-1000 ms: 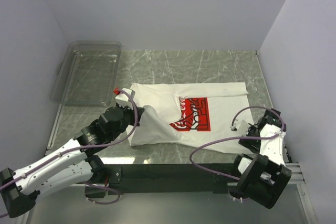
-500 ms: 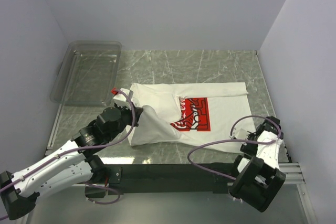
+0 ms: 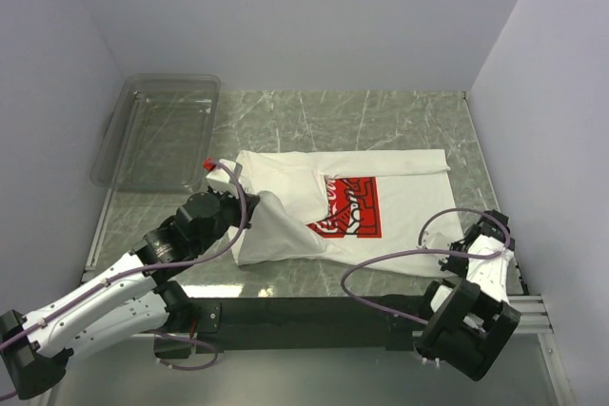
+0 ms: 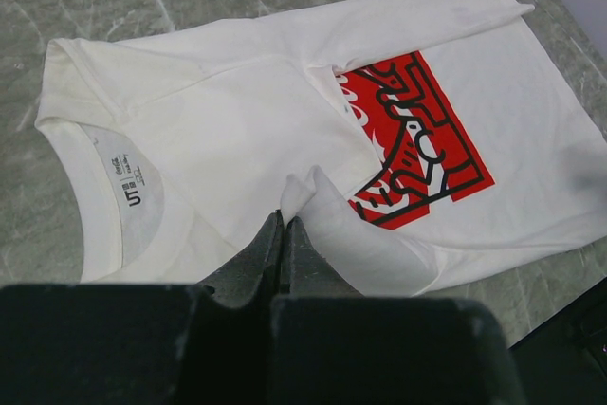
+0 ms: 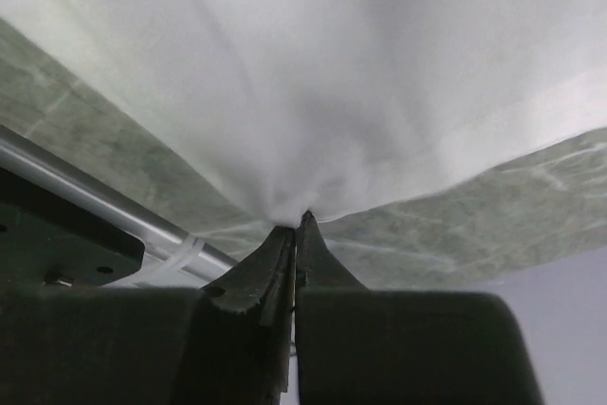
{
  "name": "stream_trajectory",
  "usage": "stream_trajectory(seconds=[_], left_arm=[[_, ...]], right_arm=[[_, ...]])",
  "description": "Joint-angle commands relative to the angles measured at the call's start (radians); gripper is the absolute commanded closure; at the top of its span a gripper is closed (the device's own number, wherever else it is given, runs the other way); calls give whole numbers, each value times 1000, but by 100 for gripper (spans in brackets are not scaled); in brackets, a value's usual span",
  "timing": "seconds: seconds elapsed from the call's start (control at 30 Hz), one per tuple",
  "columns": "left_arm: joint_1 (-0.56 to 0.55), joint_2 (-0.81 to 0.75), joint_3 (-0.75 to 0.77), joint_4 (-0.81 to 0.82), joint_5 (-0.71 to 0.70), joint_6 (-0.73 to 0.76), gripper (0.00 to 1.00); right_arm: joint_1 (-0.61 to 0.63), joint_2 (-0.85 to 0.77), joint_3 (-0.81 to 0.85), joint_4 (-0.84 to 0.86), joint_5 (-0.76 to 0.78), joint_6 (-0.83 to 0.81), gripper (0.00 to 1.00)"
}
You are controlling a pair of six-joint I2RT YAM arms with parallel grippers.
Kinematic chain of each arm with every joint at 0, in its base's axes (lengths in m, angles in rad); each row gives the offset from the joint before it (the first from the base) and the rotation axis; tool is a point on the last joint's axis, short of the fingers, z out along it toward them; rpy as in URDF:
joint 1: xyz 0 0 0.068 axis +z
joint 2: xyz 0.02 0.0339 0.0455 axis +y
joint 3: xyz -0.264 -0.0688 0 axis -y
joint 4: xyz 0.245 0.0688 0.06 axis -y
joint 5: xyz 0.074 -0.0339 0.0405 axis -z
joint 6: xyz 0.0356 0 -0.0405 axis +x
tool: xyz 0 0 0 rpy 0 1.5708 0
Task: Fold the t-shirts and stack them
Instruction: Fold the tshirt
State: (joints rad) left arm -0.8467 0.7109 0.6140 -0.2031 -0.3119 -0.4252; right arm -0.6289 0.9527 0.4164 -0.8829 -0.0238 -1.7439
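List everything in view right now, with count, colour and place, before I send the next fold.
t-shirt: one, white with red square print, partly folded, mid-table
bin: one, clear plastic, far left corner
table: one, grey-green marbled, under the t-shirt
cables: two, purple, one looped along each arm
left arm: one, white and black, near left
right arm: one, white and black, near right
left end effector: one, black, shut on a raised fold of the t-shirt
right end effector: one, black, shut on the t-shirt's edge

The left arm (image 3: 105,297) stretches from the near left corner toward the far right. The left pincer (image 4: 284,225) sits well above the table, jaws pressed together on a raised fold of the t-shirt (image 4: 237,130). The right arm (image 3: 476,301) is folded tight at the near right edge, and the right pincer (image 5: 296,220) is clamped on the hem.
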Motion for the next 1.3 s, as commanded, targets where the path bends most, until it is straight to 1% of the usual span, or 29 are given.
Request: stream_trajectory(seconds=[0.0, 0.1, 0.23, 0.33, 0.53, 0.63, 0.77, 0.8, 0.87, 0.9, 0.97, 1.0, 1.03, 1.13, 1.17, 1.27], left_arm=[[12, -8, 18, 47, 11, 28, 99], [26, -7, 27, 67, 11, 43, 99], [52, 7, 39, 105, 28, 60, 99], [73, 21, 46, 139, 45, 71, 99], [107, 73, 81, 194, 86, 112, 99], [126, 119, 121, 220, 149, 138, 99], [135, 174, 191, 223, 264, 186, 99], [136, 182, 199, 222, 352, 201, 99], [135, 174, 205, 211, 460, 279, 99], [136, 154, 205, 176, 578, 349, 99], [135, 121, 196, 130, 692, 449, 99], [135, 86, 191, 93, 799, 500, 99], [135, 67, 185, 12, 857, 614, 99], [132, 15, 158, -100, 924, 741, 99], [132, 6, 155, -177, 928, 767, 99], [106, -22, 130, -237, 953, 824, 99]], right_arm=[[-6, 12, 68, -63, -117, 3, 100], [-5, 43, 157, -158, -201, 26, 100], [-6, 119, 292, -217, -293, 76, 100], [-5, 178, 355, -237, -338, 119, 100], [-3, 265, 444, -257, -430, 184, 100], [-5, 305, 467, -271, -453, 208, 100], [-3, 324, 458, -269, -472, 227, 100], [-2, 320, 455, -263, -475, 231, 100], [-2, 317, 449, -257, -485, 239, 100], [-2, 316, 452, -264, -488, 239, 100], [-3, 319, 463, -271, -505, 241, 100], [-2, 319, 467, -272, -510, 242, 100], [-2, 322, 478, -275, -519, 244, 100], [-3, 336, 499, -275, -531, 251, 100], [-2, 345, 504, -275, -538, 256, 100], [9, 360, 510, -271, -541, 268, 100]])
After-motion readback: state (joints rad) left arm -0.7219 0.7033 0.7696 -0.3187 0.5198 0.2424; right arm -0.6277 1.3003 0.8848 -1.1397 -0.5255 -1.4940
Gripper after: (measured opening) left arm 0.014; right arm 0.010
